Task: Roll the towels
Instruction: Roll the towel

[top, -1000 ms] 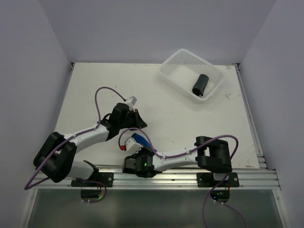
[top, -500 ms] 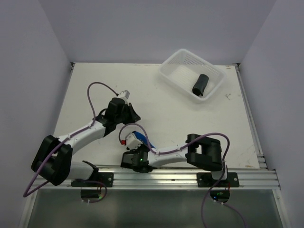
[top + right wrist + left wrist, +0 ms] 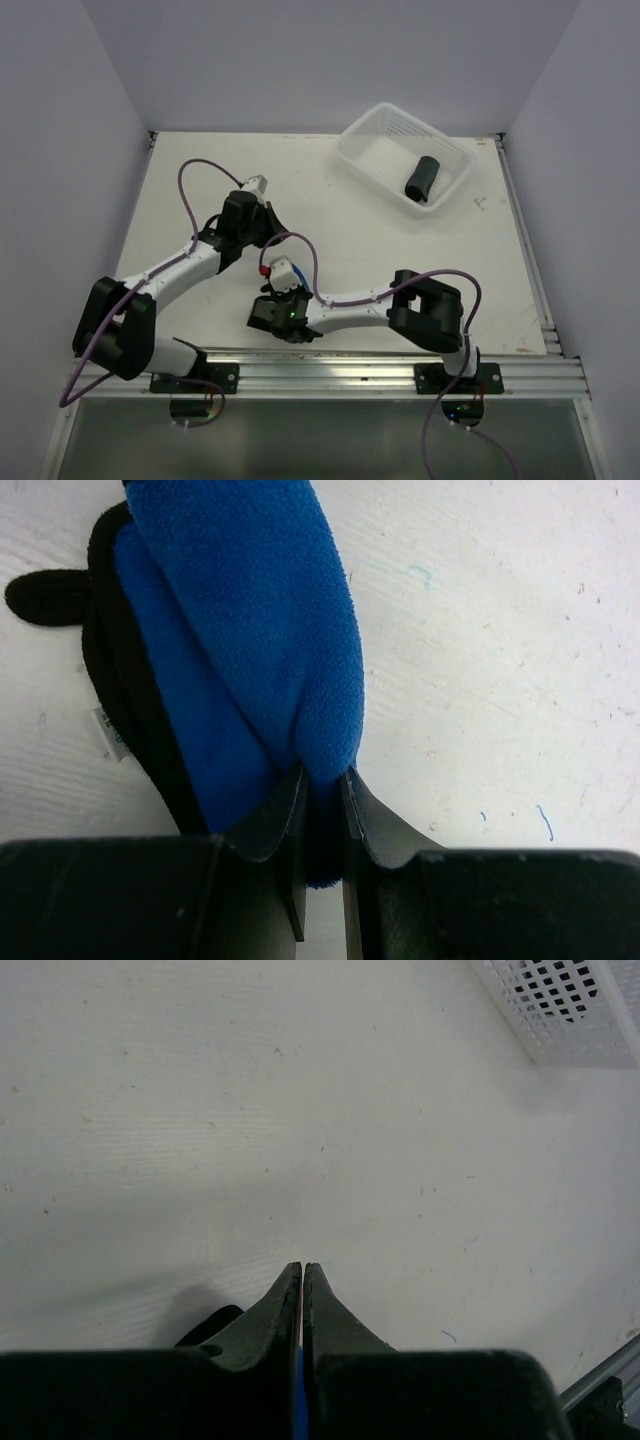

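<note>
One blue towel point(image 3: 240, 610), one dark towel point(image 3: 422, 178), one white basket point(image 3: 372, 183), two arms (left point(image 3: 180, 268), right point(image 3: 350, 305))

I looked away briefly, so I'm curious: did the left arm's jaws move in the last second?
Yes. Seen from above, the left jaws have drawn away from the metal rail at the near edge, moving farther back and leftward.

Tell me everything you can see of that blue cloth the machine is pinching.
The blue towel looks like soft, fuzzy fleece, bright blue with black edging along one side and a small pale tag. It is folded or loosely rolled into a thick, elongated bundle, lying on the white table. The right end effector is shut on its near end, clamping the fabric.
</note>
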Motion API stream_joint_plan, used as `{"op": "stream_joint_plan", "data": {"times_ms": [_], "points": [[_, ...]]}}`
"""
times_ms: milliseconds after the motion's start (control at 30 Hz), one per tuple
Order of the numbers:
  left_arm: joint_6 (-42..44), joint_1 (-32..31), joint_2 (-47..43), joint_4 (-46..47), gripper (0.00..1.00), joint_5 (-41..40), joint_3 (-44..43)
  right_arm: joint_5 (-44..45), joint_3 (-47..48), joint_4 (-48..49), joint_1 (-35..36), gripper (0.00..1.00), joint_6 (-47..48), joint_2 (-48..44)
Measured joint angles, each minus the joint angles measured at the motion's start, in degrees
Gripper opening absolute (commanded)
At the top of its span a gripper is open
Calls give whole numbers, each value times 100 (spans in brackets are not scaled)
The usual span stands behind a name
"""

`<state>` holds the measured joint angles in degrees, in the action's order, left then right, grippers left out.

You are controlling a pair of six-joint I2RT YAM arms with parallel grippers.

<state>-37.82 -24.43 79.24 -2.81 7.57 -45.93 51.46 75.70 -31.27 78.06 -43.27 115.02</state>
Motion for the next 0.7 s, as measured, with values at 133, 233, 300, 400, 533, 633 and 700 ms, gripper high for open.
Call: {"op": "stream_joint_plan", "data": {"times_ms": [133,233,300,400,533,633,700], "points": [[-11,0,63,37,7,201,17,4,-144,-31,11,0,-76,-4],[-131,2,55,455,6,608,219,103,-170,-138,81,0,-50,0],[-258,2,46,732,6,929,461,212,-151,-282,195,0,13,35],[-450,2,35,1054,5,1327,892,509,256,-693,463,0,229,431],[-570,2,-28,1250,4,1600,1296,883,940,-1152,767,0,586,1043],[-678,13,-140,1440,3,1711,1641,984,1325,-1453,885,0,787,1320],[-750,15,-168,1558,3,1755,1858,1054,1427,-1574,929,0,909,1421]]}}
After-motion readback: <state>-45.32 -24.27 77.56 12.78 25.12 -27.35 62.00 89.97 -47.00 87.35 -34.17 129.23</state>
